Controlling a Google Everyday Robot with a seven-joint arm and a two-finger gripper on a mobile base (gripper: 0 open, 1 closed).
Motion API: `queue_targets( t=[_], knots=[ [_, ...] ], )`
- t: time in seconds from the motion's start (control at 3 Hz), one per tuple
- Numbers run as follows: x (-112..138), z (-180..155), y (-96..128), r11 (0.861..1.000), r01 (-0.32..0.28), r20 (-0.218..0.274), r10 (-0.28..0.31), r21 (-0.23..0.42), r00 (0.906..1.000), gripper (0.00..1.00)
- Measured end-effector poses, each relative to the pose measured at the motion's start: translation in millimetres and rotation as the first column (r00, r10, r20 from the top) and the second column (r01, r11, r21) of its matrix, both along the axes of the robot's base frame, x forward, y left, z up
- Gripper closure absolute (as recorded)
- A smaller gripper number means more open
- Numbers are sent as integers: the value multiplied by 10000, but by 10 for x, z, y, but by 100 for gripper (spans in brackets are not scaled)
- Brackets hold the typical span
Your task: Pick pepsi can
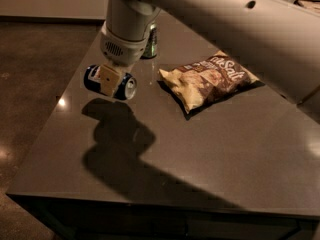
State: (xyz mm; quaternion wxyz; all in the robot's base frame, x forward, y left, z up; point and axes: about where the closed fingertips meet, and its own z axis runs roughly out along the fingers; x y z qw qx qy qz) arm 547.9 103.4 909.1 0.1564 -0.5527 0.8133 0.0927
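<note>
The pepsi can [94, 79], dark blue with a silver end, lies sideways in my gripper [109, 80], which is shut on its middle. The can hangs above the dark table [200, 154], near its left edge, with its shadow on the surface below. One tan finger pad [108, 79] covers the front of the can. My white arm comes in from the upper right and hides the back right of the table.
A green can [150, 43] stands upright behind my wrist at the back of the table. A chip bag [210, 79] lies right of the gripper. The table's left edge drops to a dark floor [35, 74].
</note>
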Motion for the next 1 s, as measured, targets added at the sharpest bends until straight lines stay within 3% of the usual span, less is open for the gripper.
queue_targets(
  t=[0.67,1.0],
  knots=[
    [100,383,-384,9981,-617,384,615,35,9974,100],
    [98,393,-383,9975,-711,427,709,22,9966,100]
  ],
)
